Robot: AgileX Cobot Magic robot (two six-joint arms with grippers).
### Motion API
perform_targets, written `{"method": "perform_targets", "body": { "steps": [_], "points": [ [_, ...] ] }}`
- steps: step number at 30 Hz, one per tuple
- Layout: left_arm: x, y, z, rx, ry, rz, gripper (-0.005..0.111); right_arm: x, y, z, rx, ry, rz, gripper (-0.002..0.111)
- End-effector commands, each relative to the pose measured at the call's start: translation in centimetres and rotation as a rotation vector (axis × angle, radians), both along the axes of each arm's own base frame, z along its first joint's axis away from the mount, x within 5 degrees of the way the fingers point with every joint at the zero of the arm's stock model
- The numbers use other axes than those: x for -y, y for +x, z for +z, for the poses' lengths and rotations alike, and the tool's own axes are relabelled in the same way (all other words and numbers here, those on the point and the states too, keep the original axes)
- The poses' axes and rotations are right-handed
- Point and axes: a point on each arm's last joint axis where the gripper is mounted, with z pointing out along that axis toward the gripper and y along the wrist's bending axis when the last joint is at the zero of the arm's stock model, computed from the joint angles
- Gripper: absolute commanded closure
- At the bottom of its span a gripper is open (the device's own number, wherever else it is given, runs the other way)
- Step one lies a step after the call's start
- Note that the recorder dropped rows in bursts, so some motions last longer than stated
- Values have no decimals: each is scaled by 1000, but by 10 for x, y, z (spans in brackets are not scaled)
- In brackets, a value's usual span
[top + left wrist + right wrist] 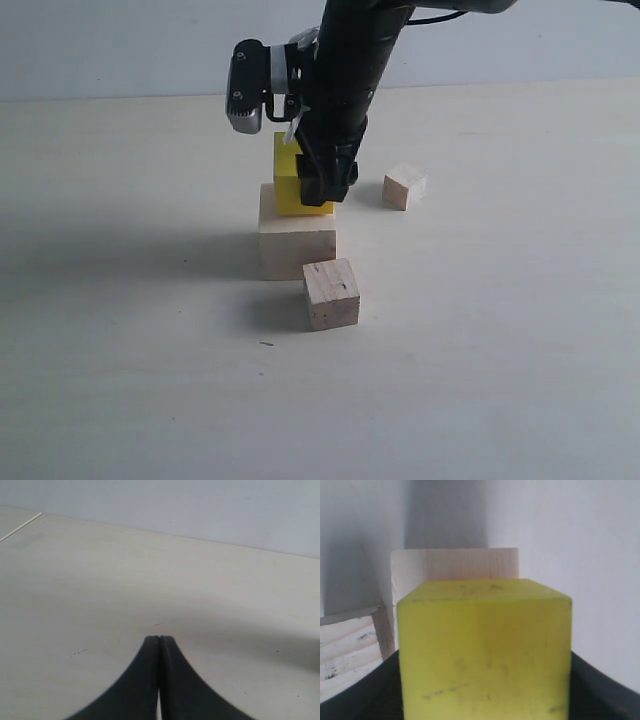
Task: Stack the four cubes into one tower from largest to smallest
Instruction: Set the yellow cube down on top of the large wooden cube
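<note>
Likely light, rigid and slick, the yellow cube [288,188] mid-frame is clamped across flat opposite faces by the right gripper [308,185]

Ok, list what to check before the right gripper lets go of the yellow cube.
1. Yellow cube held between the right gripper fingers: ok.
2. Yellow cube resting flat on the big cube: not yet, it is still held just above it.
3. Yellow cube centred on the big cube: cannot tell, the arm hides one side.
4. Speckled cube upright on the table in front of the big cube, free to pick: ok.
5. Tiny cube free on the table, apart from the others: ok.
6. Left gripper shut, with no cube in its view: ok.
</note>
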Motion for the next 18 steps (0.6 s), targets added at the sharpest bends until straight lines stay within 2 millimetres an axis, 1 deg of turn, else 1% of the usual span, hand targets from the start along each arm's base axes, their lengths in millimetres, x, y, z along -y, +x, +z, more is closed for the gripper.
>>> {"method": "perform_targets", "body": {
  "steps": [1, 18],
  "points": [
    [0, 0, 0, 9, 2, -6, 107, -1, -1, 4, -3, 12, 4, 108],
    [0, 0, 0, 9, 2, -6, 107, -2, -4, 6, -20, 24, 31, 108]
  ]
}}
